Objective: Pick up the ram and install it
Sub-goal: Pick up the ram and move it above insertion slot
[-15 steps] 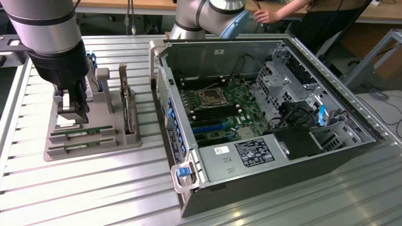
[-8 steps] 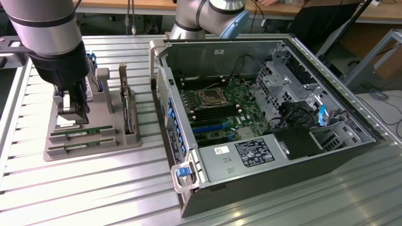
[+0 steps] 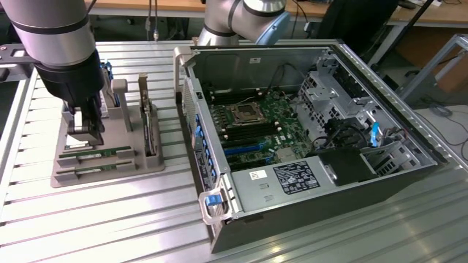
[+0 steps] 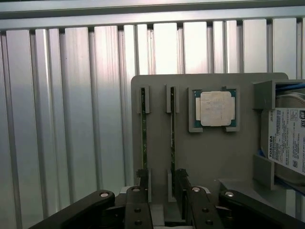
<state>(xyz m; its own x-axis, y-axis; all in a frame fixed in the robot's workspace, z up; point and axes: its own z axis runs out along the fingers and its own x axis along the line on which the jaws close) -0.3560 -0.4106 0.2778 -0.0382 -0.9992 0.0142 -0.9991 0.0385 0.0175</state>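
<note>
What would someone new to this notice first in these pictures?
The open computer case, with its green motherboard laid bare, dominates the exterior view's right. On the exterior view's left, the arm's open gripper hangs just over a gray tray. The tray holds two ram sticks on edge, a square silver processor and a hard drive.
</note>
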